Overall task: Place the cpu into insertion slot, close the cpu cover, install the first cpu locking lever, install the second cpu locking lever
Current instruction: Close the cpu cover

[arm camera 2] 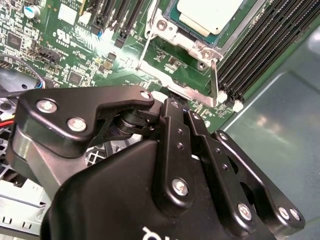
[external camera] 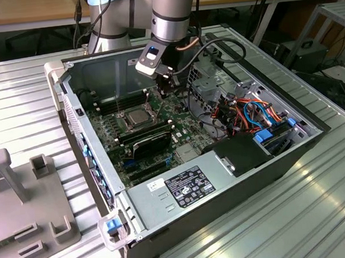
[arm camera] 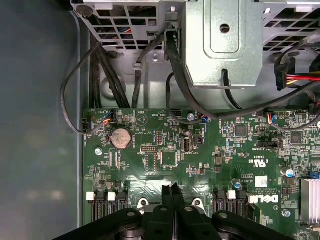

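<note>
In the exterior view the hand (external camera: 169, 87), fingers pressed together on nothing, hangs at upper centre, with the cpu (external camera: 136, 116) just lower-left of it.

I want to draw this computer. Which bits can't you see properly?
- Second wrist view: the chip runs off the picture's top edge.
- First wrist view: the tool covers the board beneath it.
- Exterior view: the arm hides part of the case's far wall.
</note>
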Motion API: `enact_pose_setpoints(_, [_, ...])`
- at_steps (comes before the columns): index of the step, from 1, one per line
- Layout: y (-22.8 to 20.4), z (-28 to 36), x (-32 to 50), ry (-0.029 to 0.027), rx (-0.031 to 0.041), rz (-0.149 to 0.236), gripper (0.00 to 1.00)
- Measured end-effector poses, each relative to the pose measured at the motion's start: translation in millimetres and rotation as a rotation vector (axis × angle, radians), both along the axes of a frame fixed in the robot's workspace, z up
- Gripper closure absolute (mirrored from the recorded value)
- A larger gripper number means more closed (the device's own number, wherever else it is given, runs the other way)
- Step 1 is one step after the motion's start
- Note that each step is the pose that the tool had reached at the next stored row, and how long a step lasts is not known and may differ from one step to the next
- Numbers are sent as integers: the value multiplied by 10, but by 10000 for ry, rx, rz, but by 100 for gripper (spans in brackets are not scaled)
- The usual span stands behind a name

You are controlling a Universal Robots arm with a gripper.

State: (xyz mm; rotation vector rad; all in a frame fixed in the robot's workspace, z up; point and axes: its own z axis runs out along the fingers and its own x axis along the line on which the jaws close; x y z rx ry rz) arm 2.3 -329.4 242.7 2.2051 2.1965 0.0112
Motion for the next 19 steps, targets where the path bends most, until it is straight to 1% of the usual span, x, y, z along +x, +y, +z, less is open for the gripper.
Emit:
enact_pose_setpoints(4, [0, 0, -30, -1, 0, 1, 89])
enact_pose_setpoints(11, [0, -2, -140, 0, 0, 0, 89])
enact_pose_setpoints(19, [0, -3, -235, 3, 0, 0, 89])
